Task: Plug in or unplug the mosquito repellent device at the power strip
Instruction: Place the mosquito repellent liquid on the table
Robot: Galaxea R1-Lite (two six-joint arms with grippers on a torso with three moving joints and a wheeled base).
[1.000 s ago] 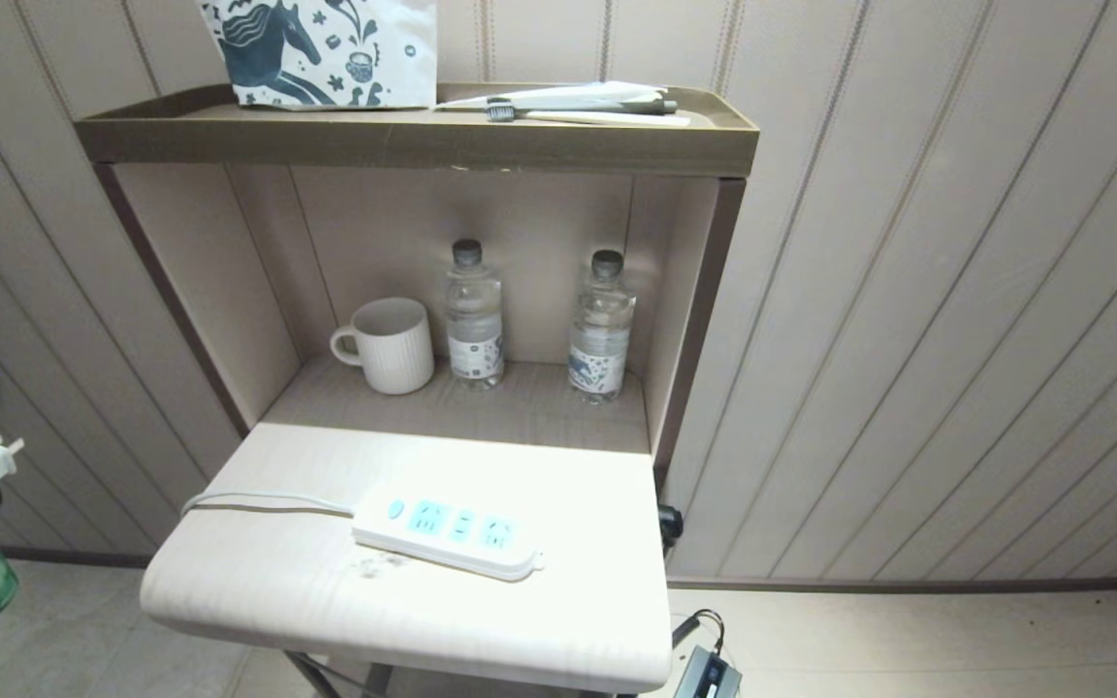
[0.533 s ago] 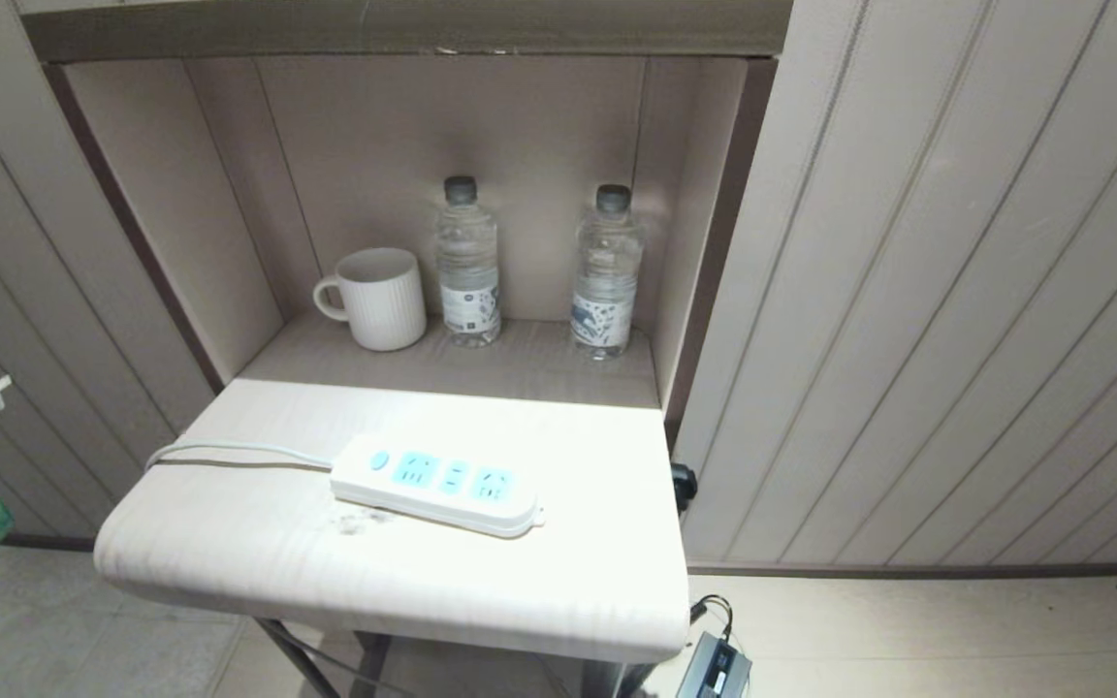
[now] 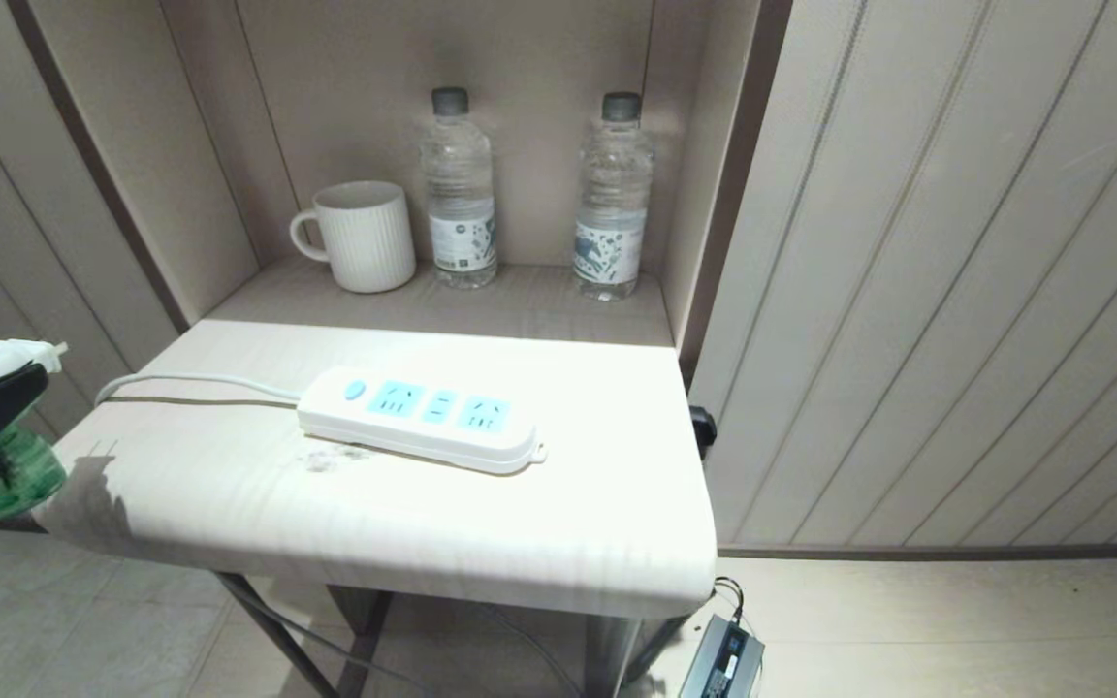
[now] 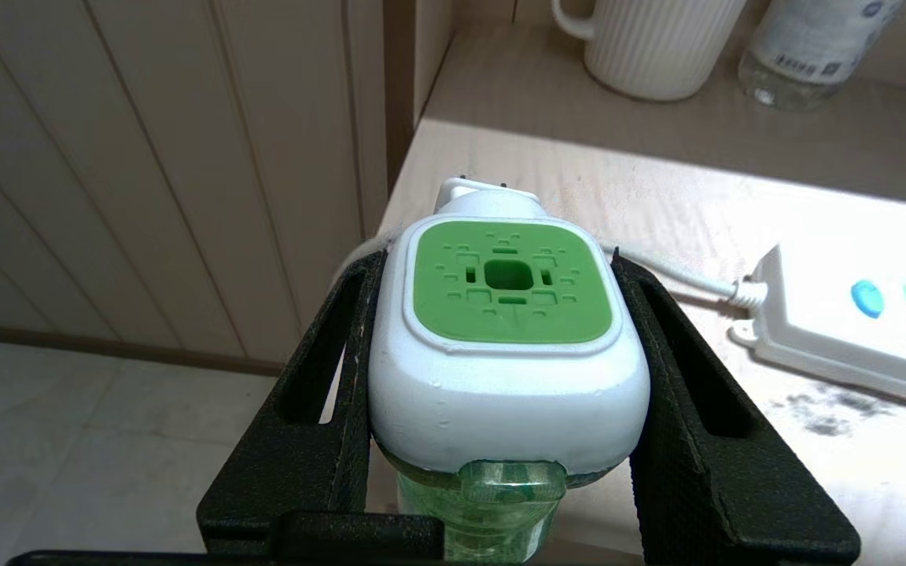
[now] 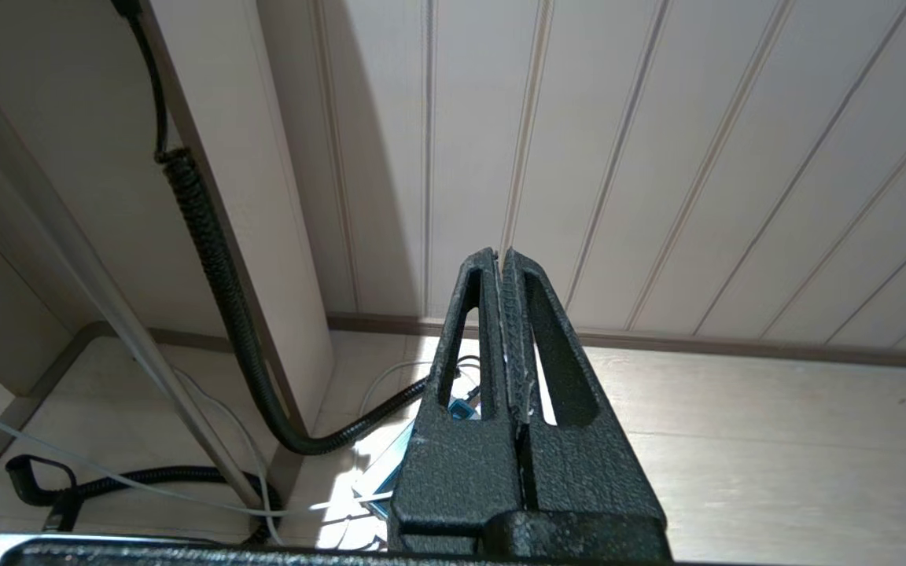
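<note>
Carrying the mosquito repellent device pinched in my left gripper, off the bench edge; next I gotta line its prongs over a power strip socket.

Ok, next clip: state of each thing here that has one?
mosquito repellent device: unplugged, held off the table's left edge
left gripper: jaws shut on the device
right gripper: jaws shut, empty, low near the floor
power strip: flat on the table, all sockets free
water bottles: upright, capped
mug: upright
</note>
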